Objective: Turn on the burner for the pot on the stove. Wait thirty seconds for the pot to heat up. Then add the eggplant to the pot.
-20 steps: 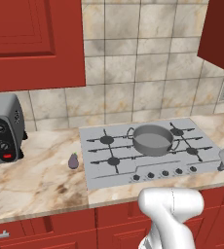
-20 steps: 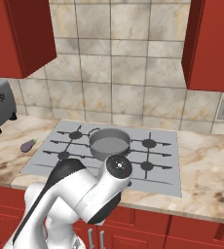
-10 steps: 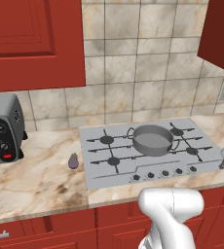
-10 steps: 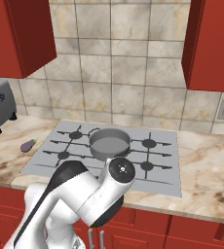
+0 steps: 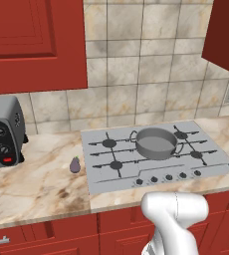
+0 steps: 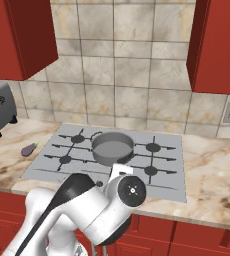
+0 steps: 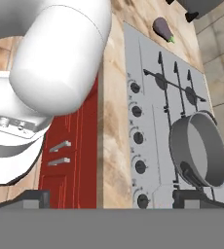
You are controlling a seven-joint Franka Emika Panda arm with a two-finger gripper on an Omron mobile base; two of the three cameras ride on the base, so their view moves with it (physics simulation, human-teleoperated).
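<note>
Grey pot [image 5: 157, 143]: we see it empty on the stove [image 5: 151, 155], no flame visible
Eggplant [image 5: 75, 165]: on the counter just left of the stove
Claw [image 7: 113, 199]: wide, holding nothing
Left: we judge everything, knob first

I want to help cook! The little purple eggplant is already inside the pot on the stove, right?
Not quite. The eggplant lies on the counter just left of the stove, as the left base view shows. The pot does sit on the stove, but it is empty.
</note>
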